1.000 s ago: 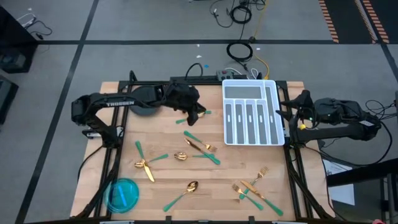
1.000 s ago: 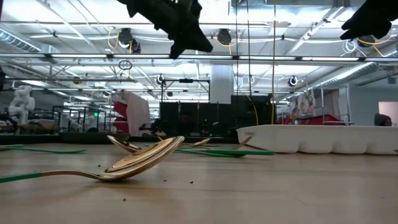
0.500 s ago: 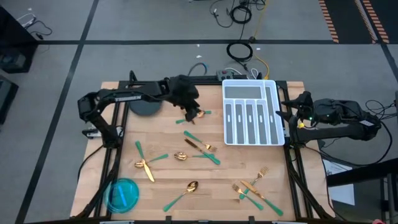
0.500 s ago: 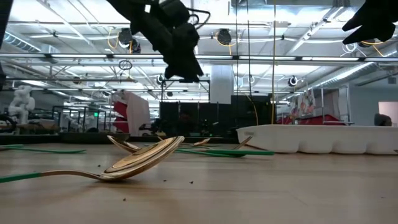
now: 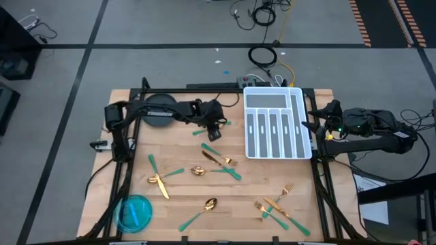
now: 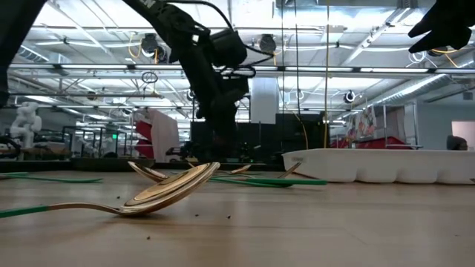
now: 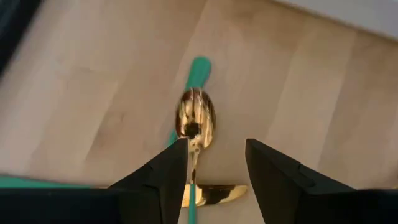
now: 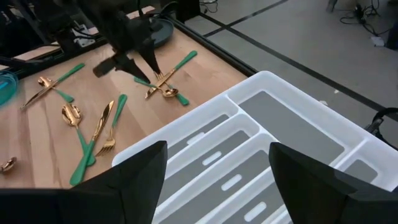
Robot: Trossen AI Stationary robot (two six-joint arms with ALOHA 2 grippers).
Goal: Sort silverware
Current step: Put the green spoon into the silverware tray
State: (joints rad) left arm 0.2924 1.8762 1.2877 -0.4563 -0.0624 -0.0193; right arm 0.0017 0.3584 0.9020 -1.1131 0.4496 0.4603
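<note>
The silverware, gold heads on green handles, lies scattered over the wooden table [image 5: 184, 146]. Three crossed pieces [image 5: 211, 131] lie near the far middle. My left gripper [image 5: 216, 126] hangs open just over them, pointing steeply down. Its two fingers [image 7: 177, 168] stand on either side of a gold head [image 7: 196, 118] without clearly touching it. My right gripper [image 5: 313, 122] waits open above the right rim of the white divided tray [image 5: 272, 89]. That gripper [image 8: 217, 155] looks over the tray [image 8: 249, 124].
More pieces lie at mid-table [image 5: 219, 160], at the left [image 5: 160, 180], near the front [image 5: 204, 207] and at the front right [image 5: 276, 205]. A dark round dish [image 5: 158, 113] sits at the far left, a blue round lid [image 5: 133, 211] at the front left corner.
My left gripper has come down from high above the table to just over the three crossed pieces near the far middle. It has tipped to point more steeply down. The silverware has stayed where it lay.
</note>
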